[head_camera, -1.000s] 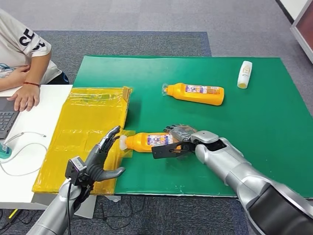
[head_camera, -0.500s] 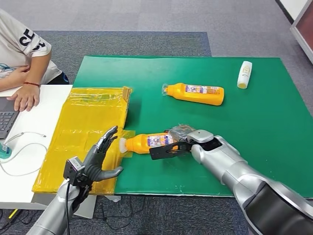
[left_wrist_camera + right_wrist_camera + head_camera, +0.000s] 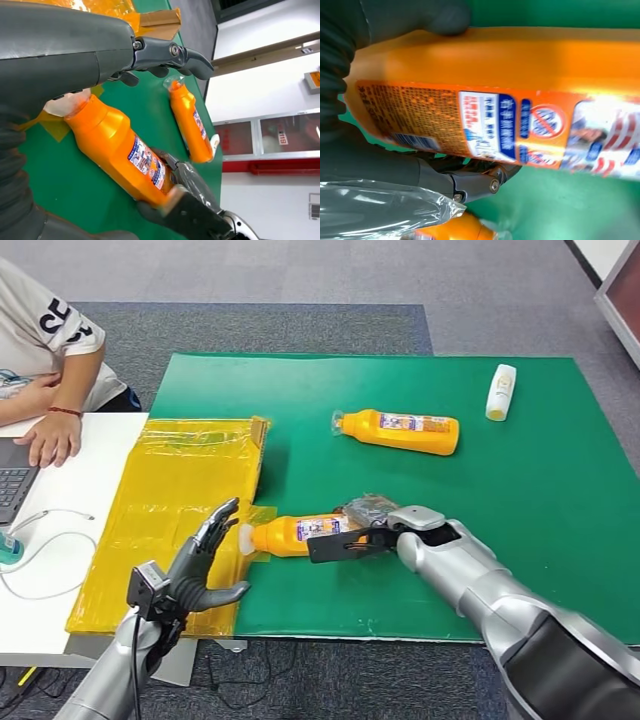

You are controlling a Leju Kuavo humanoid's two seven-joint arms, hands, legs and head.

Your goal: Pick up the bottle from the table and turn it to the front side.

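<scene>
We count two orange bottles and one small white bottle (image 3: 500, 391) on or over the green mat (image 3: 543, 490) that covers the worktop. The far orange bottle (image 3: 400, 431) lies on its side toward the far middle of the mat, and the white one lies near the far right corner, well apart from it. A yellow plastic sheet (image 3: 173, 510) covers the left part of the worktop, its edge reaching the mat.

Our right hand (image 3: 362, 530) comes in from the near right with the arm stretched low over the mat. Its fingers are wrapped around the base end of the near orange bottle (image 3: 302, 531), with the thumb over one side and the dark fingers under the label. That bottle is on its side, its label facing up and its cap end pointing left toward the yellow sheet. We cannot tell whether it touches the mat.

Our left hand (image 3: 198, 562) is raised at the near left with its fingers spread and holding nothing, palm turned toward the cap end, just beside it.

At the far left a person (image 3: 45, 350) sits with a hand (image 3: 53, 438) by a laptop (image 3: 13, 478).
</scene>
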